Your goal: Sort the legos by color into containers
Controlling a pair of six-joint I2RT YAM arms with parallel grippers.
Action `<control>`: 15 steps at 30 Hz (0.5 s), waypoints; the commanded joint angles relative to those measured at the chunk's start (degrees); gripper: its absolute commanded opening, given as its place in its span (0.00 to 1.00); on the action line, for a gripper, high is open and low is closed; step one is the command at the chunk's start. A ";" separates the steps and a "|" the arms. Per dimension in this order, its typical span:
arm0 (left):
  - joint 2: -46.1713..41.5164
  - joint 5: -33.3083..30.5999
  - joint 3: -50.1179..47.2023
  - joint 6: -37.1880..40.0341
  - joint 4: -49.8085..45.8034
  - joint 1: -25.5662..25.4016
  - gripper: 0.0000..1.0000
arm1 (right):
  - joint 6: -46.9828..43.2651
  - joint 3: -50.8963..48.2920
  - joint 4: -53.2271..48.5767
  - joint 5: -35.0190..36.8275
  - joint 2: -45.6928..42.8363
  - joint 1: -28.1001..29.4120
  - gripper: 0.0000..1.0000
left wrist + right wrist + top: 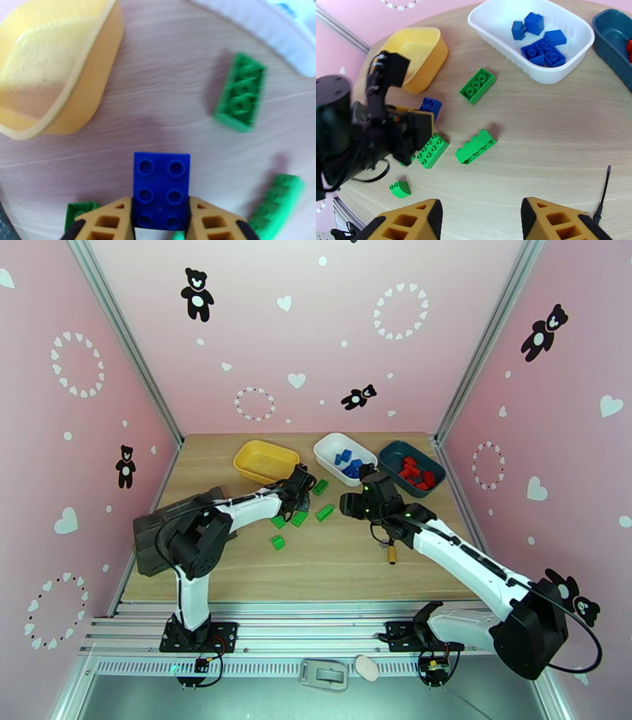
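Note:
My left gripper (161,221) is shut on a blue lego (162,189), low over the wood just right of the yellow container (51,79). The right wrist view shows that same blue lego (431,106) poking out of the left gripper (414,126). Green legos (325,512) lie loose around it, one (478,85) near the white container (553,75). The white container (325,447) holds blue legos (347,463), and the teal container (391,449) holds red ones (415,471). My right gripper (355,504) hovers open and holds nothing.
A yellow-handled screwdriver (390,552) lies on the table under my right arm. A dark grey organizer box (150,540) sits at the left edge behind the left arm. The yellow container (265,459) has nothing in it. Bare wood spreads across the near half.

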 commanded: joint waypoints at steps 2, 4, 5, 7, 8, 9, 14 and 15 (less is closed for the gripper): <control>-3.00 4.27 3.77 -0.76 -2.30 0.03 0.30 | -0.87 -1.04 -1.53 -0.77 -2.41 -2.55 0.57; -2.32 6.45 6.75 -0.58 -2.92 0.05 0.30 | -1.09 -1.43 -1.69 -1.21 -3.10 -3.75 0.57; -1.64 7.49 9.01 -0.46 -3.39 0.07 0.30 | -1.13 -1.69 -1.71 -1.34 -3.61 -4.31 0.57; 0.53 9.97 13.91 -0.59 -4.43 0.18 0.30 | -1.08 -2.32 -1.77 -1.69 -4.60 -5.26 0.57; 1.94 11.34 16.78 -0.75 -4.79 0.13 0.30 | -1.10 -2.59 -1.84 -1.75 -5.11 -5.72 0.58; 3.58 12.83 19.85 -0.91 -5.20 0.12 0.30 | -1.11 -2.87 -1.96 -1.79 -5.61 -6.08 0.58; 14.07 17.99 37.11 -3.00 -8.72 0.38 0.31 | -1.42 -3.42 -3.23 -1.79 -7.36 -7.26 0.58; 16.80 19.06 41.19 -3.62 -9.89 0.50 0.31 | -1.48 -3.44 -3.45 -1.79 -7.77 -7.42 0.58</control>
